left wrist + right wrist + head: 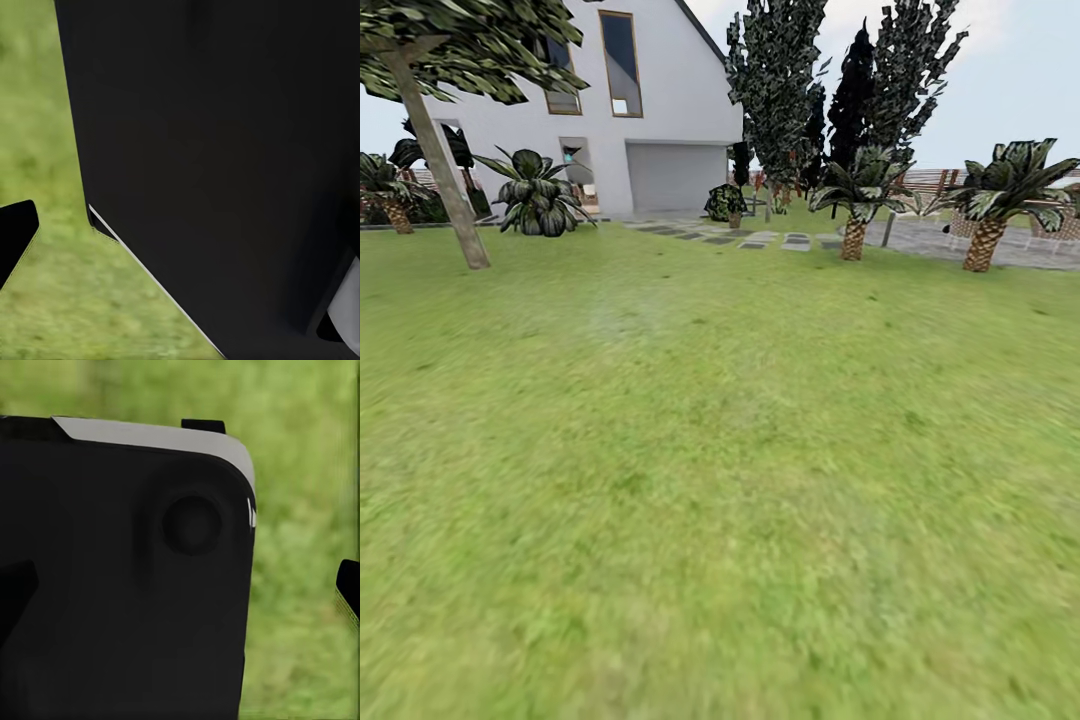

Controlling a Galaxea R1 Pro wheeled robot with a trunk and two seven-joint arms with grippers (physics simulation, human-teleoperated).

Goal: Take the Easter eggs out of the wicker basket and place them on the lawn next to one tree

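Observation:
The lawn [720,480] spreads wide in the head view. A tree [440,160] with a pale, leaning trunk stands at its far left. The three Easter eggs and the wicker basket are out of view. In the left wrist view one black fingertip [16,234] sits at the frame's edge over grass, far from the middle, so my left gripper looks open. My right gripper [181,589] is open, with one fingertip [349,589] over grass and the other faint against a black part of the robot. Nothing is held.
A white house [660,110] stands behind the lawn, with grey paving slabs [760,240] in front of it. Two short palms [985,235] and tall dark trees [780,90] stand at the back right, and a leafy bush [538,195] at the back left. A black robot panel [225,150] blocks much of each wrist view.

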